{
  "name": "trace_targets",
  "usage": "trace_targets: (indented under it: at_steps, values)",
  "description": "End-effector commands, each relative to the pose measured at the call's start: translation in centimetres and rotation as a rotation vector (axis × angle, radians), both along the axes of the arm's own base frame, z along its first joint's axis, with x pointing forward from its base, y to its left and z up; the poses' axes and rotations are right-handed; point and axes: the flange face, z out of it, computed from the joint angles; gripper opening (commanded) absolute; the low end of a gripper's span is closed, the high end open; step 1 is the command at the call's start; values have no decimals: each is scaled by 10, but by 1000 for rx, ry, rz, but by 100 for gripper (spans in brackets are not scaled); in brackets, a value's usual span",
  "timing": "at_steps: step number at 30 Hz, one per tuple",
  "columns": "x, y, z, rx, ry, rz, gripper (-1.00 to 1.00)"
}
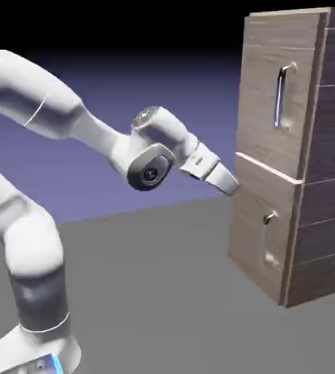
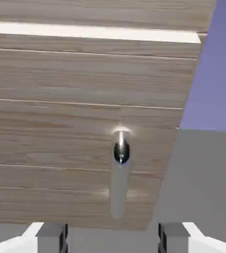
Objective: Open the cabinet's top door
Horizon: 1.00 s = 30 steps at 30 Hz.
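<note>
Hand view: end effector (image 2: 113, 239) fingers apart, backdrop (image 2: 213, 74) between; exterior view adds top door (image 1: 279, 88).Hand view, end effector (image 2: 113, 239) open, lower handle (image 2: 120, 173), upper handle (image 1: 280, 95) only in exterior view.

You have one cabinet (image 1: 273, 95) before you. On it you can count two doors and two handles.

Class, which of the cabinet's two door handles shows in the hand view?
The lower handle, under the bright strip; the upper handle, above that strip, is out of that view.
</note>
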Motion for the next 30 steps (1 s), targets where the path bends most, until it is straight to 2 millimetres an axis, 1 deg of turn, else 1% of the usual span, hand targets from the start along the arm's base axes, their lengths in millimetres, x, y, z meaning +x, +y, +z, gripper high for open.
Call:
trace_targets:
  at_steps: [1,5,9,14,18,21,24,27,30]
  values:
    - [5,5,-9,-27,26,7,0]
    - [20,21,-48,-120,131,38,0]
    - [30,37,-90,-186,228,78,0]
    - [35,56,-138,-231,327,139,0]
    - [35,72,-167,-238,378,193,0]
    - [35,84,-183,-229,395,234,0]
    - [35,96,-191,-208,392,273,0]
    - [37,108,-191,-177,367,307,0]
    - [40,118,-184,-139,320,333,0]
